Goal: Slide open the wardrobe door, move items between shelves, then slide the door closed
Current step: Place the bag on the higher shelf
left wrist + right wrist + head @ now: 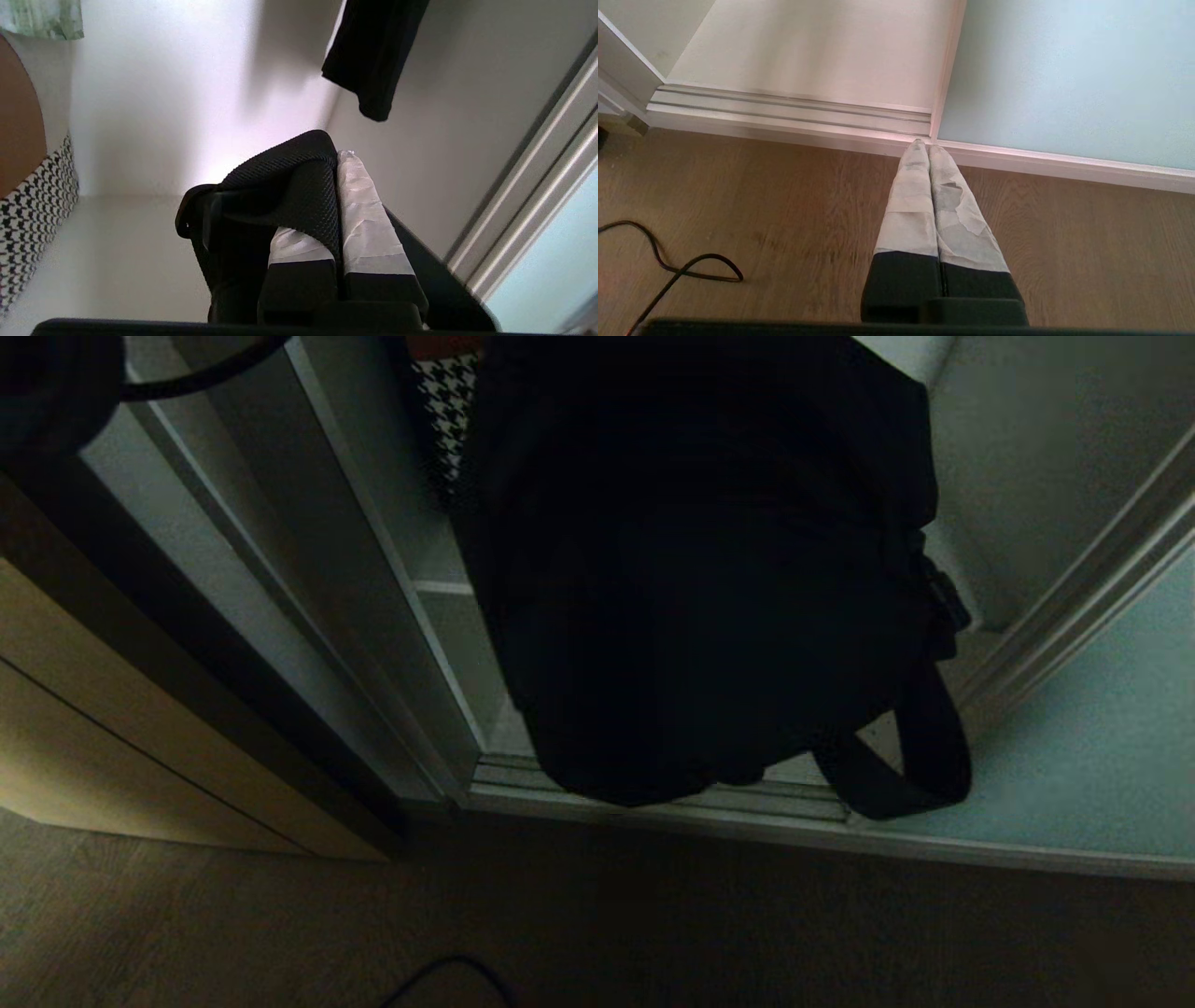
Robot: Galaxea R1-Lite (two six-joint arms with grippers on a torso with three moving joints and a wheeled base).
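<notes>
Black fabric, a bag-like item [700,597] with a looping strap [920,756], hangs in the open wardrobe and fills the head view from 12 o'clock down to the centre, its lower edge over the ridged floor track [653,798]. The left gripper [337,161] has its taped fingers [364,210] pressed together on a textured fold of this black fabric, holding it above a pale shelf [117,252]. A houndstooth cloth [32,200] lies on that shelf toward 9 o'clock, under a brown object [18,121]; in the head view it peeks out at 11 o'clock beside the bag. Another dark garment [369,56] hangs at 1 o'clock in the left wrist view. The sliding wardrobe door [1092,747] of frosted glass stands at 4 o'clock, pushed aside. The right gripper [928,147] hangs over the wooden floor [784,210], fingers closed together and holding nothing, tips near the track. A black cable [682,270] lies on the floor at 8 o'clock.
</notes>
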